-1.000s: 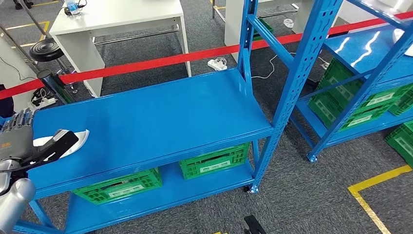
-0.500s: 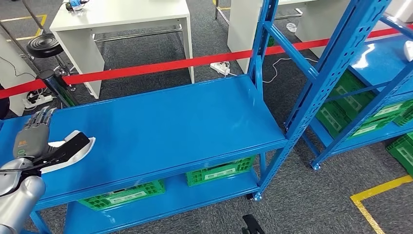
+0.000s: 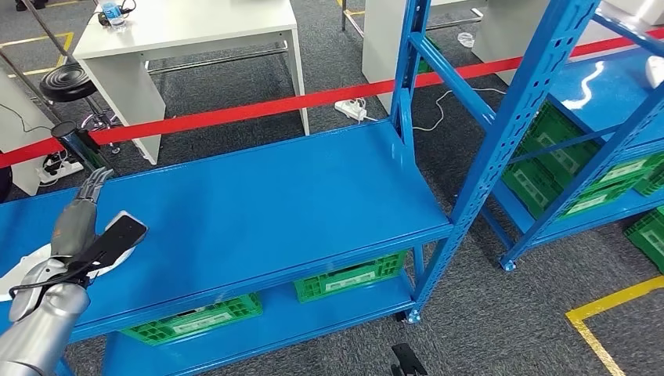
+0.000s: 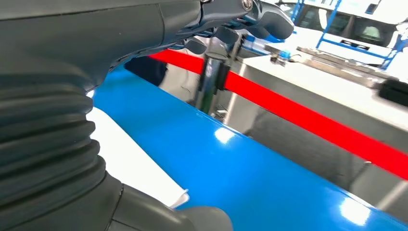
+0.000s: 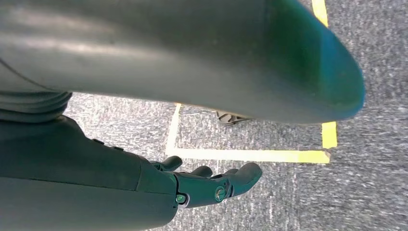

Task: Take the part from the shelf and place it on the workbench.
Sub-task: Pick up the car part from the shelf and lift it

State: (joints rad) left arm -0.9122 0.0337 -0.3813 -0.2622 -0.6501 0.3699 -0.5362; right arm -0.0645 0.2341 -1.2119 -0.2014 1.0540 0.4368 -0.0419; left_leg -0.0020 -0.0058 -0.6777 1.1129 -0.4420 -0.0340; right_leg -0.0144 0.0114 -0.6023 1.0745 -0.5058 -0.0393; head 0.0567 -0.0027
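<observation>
The white part (image 3: 19, 270) lies on the blue shelf (image 3: 274, 196) at its far left end, partly hidden by my left hand (image 3: 74, 227). That hand reaches over the part with its fingers stretched out flat and its thumb (image 3: 117, 235) spread to the side. In the left wrist view the part (image 4: 130, 163) rests on the shelf surface (image 4: 240, 168) between the thumb (image 4: 159, 216) and the fingers (image 4: 260, 17); I see no closed grip on it. My right hand (image 5: 207, 185) hangs over the grey floor, fingers loose, holding nothing.
A red barrier tape (image 3: 235, 110) runs behind the shelf, with white tables (image 3: 188, 31) and a black stool (image 3: 66, 78) beyond. Green crates (image 3: 348, 274) sit on the lower level. A blue upright (image 3: 509, 133) and a second rack (image 3: 595, 86) stand right. Yellow floor line (image 3: 618, 301).
The camera has shifted a little. My left hand has stretched its fingers further over the shelf, and more of the white part now shows behind the wrist.
</observation>
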